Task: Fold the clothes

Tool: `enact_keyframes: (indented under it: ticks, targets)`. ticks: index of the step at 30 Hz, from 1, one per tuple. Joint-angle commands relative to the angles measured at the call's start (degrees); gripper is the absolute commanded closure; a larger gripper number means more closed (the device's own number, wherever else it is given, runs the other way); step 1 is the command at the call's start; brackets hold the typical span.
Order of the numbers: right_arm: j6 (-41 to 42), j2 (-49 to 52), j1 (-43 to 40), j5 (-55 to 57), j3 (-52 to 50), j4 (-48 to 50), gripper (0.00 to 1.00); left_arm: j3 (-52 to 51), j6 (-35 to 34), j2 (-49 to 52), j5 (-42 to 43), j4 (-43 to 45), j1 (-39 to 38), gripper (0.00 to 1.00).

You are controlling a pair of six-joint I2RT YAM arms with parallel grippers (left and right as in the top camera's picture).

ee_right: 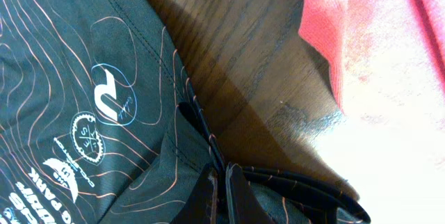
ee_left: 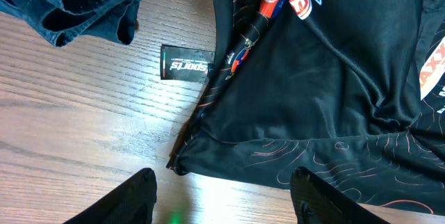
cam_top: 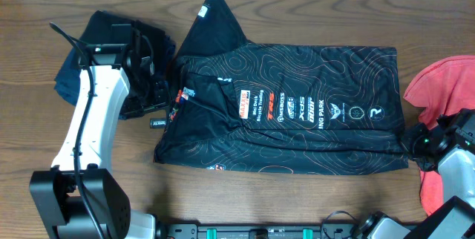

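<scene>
**Jersey spread flat, its corner pinched by the right gripper**

From overhead, the black jersey (cam_top: 297, 113) lies at the centre of the wooden table (cam_top: 312, 1). It forms a rough rectangle, with one pointed sleeve sticking out toward 12 o'clock. Its cloth looks smooth and slightly glossy, covered in thin orange contour lines and crossed by a row of white logos. The coral-red T-shirt (cam_top: 445, 83) is bunched at 3 o'clock, matte and softer in look. A dark blue garment (cam_top: 82, 68) lies crumpled at 10 o'clock, partly under the white left arm.

The left wrist view adds details the overhead view loses. The blue cloth has stitched, denim-like seams. A small rectangular black tag (ee_left: 184, 62) with white lettering lies on bare wood just beside the jersey's edge. Red and blue printed badges run along that edge. The left gripper (ee_left: 222, 200) has its two dark fingers spread wide with nothing between them, above the wood grain and the jersey's curved edge.

The right wrist view shows the right gripper (ee_right: 224, 182) with its fingers pressed together on a raised ridge of jersey fabric at the 4 o'clock corner. It also shows the T-shirt's fuzzy knit and a strip of bare wood between the two garments.
</scene>
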Motion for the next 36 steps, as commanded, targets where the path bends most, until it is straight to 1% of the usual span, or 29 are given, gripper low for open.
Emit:
enact_keyframes:
  ticks: [1,5,6,8,10,12,14,15,18,20,21,22,25,27,28,29,30,31,33,35,36]
  targets:
    - [3.96,-0.61,0.83,-0.46,1.05,0.2,0.99,0.79,0.98,-0.46,-0.07,-0.11,0.35,0.36]
    - [11.15,-0.57,0.83,-0.46,1.05,0.07,0.99,0.79,0.98,-0.46,-0.07,-0.09,0.35,0.36]
    - [12.15,-0.57,0.83,-0.46,1.05,-0.13,0.96,0.79,0.98,-0.46,-0.07,-0.09,0.35,0.36]
    - [13.25,-0.57,0.83,-0.46,1.05,-0.48,0.96,0.79,1.01,-0.46,-0.04,-0.09,0.2,0.36]
    - [13.16,-0.57,0.83,-0.42,1.05,-0.85,0.96,0.74,1.29,-0.46,0.61,-0.11,-0.15,0.36]
    - [11.78,-0.57,0.83,-0.42,1.05,-1.36,0.96,0.42,4.57,-0.44,4.92,0.22,-0.9,0.36]
    - [9.46,-0.57,0.83,-0.31,1.05,-1.62,0.95,-0.15,6.1,-0.37,8.31,0.66,-1.97,0.36]
    - [8.68,-0.57,0.83,-0.44,1.05,-1.62,0.92,-0.52,6.97,-0.31,9.68,1.18,-2.75,0.36]
    - [5.7,-0.57,0.83,-0.7,1.05,-1.75,0.91,-1.66,10.43,-0.09,11.69,3.04,-6.47,0.38]
    - [3.85,-0.57,0.83,-0.96,1.05,-1.7,0.91,-2.49,11.93,0.13,11.67,4.42,-9.84,0.39]
    - [3.32,-0.57,0.83,-1.09,1.05,-1.79,0.89,-2.93,12.44,0.31,11.65,5.03,-11.23,0.43]
    - [2.51,-0.57,0.83,-1.57,1.05,-1.81,0.87,-3.5,12.98,0.52,11.63,5.81,-12.52,0.45]
    - [0.9,-0.57,0.83,-3.93,1.05,-1.92,0.84,-6.64,13.05,1.2,9.64,10.36,-15.78,0.49]
    - [0.92,-0.57,0.83,-3.91,1.05,-2.21,0.83,-9.18,13.03,2.14,9.25,13.51,-16.9,0.53]
    - [0.9,-0.59,0.81,-3.89,1.05,-2.47,0.83,-10.23,13.0,2.62,9.27,14.62,-17.11,0.58]
    - [0.5,-0.57,0.81,-3.87,1.05,-2.82,0.8,-11.37,13.03,3.45,9.27,15.69,-17.18,0.61]
    - [-0.15,-0.57,0.83,-3.61,1.05,-3.34,0.75,-12.2,13.0,4.15,9.27,16.52,-17.18,0.65]
    - [-0.37,-0.57,0.83,-2.62,1.05,-4.04,0.69,-13.09,13.0,4.96,9.27,17.4,-17.14,0.66]
    - [-0.35,-0.57,0.83,0.42,1.03,-5.25,0.66,-14.45,13.0,6.27,9.27,19.12,-17.14,0.66]
    - [-0.35,-0.57,0.83,1.68,1.01,-5.55,0.66,-15.15,12.96,7.28,9.29,20.63,-17.14,0.66]
    - [-0.35,-0.57,0.83,1.68,0.98,-5.51,0.67,-15.37,12.94,7.69,9.29,21.35,-17.14,0.66]
